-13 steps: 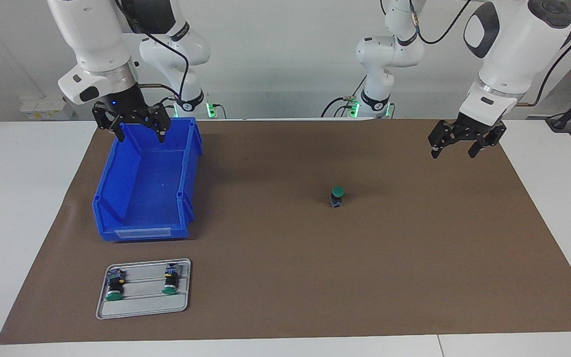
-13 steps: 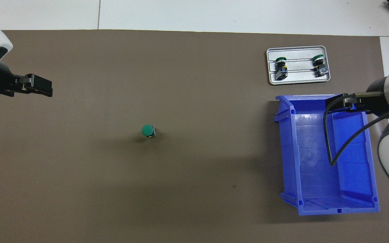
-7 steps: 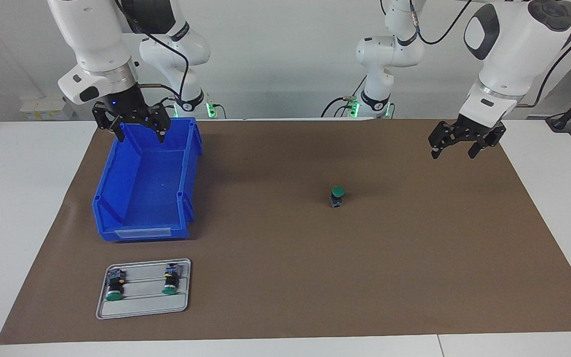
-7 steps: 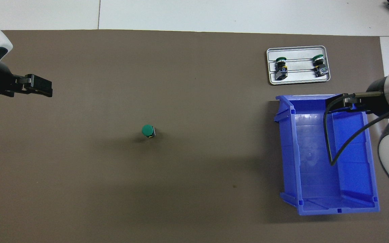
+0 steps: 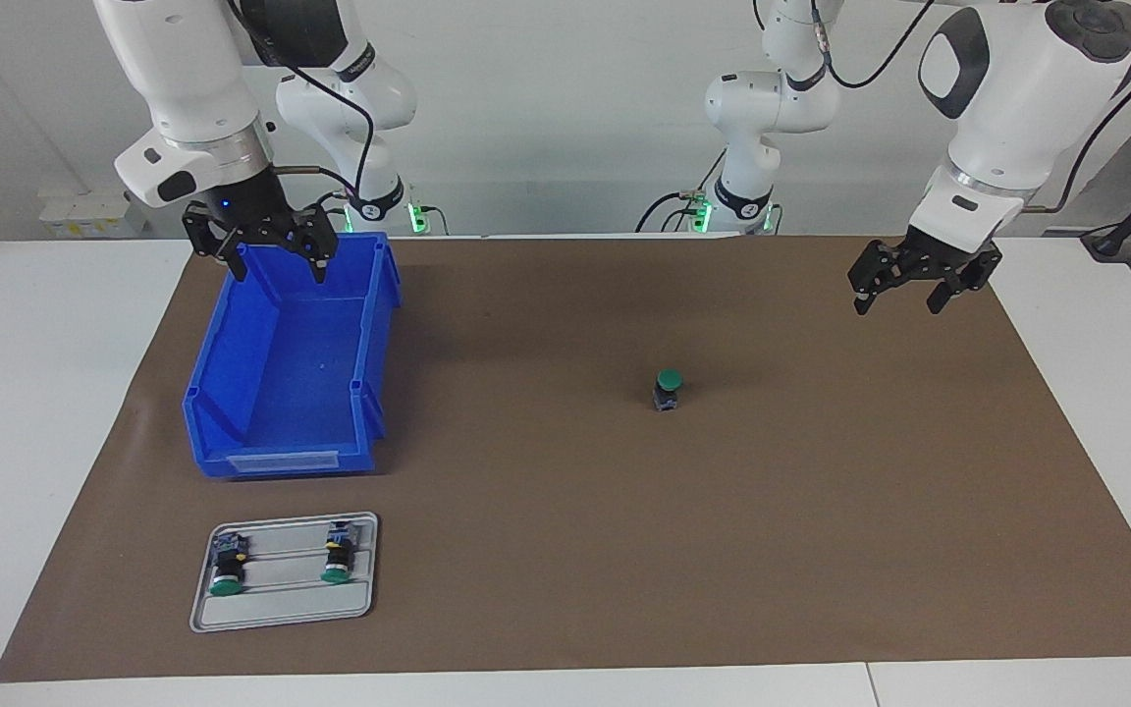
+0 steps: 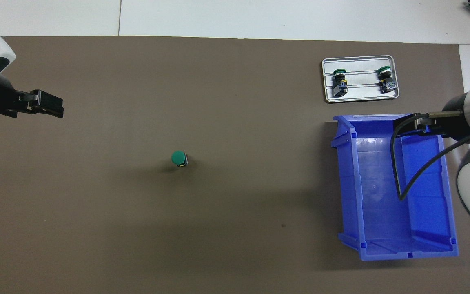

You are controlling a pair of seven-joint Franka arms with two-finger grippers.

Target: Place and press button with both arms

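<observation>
A white counter (image 5: 55, 412) lies before me against a pale wall, most of it covered by a brown mat (image 5: 821, 511). The button (image 5: 667, 389) of my task stands upright on that mat near its middle, green cap on top, touched by nothing and well apart from everything else. My left gripper (image 5: 897, 295) hangs in the air over bare mat toward my left arm's end of the counter, its fingers spread wide and holding nothing. My right gripper (image 5: 279, 267) hangs over the end of the blue bin (image 5: 232, 393) that is farthest from me, fingers also spread wide and empty; from the facing view its tips appear level with the bin's rim, and I cannot tell whether they touch it. The bin sits on the mat toward my right arm's end of the counter, open side up, with nothing in it that I can see. Farther from me than the bin, just beside it, is a grey tray (image 5: 281, 614) with two more green-capped buttons (image 5: 226, 568) lying on their sides in it, caps pointing away from me.
</observation>
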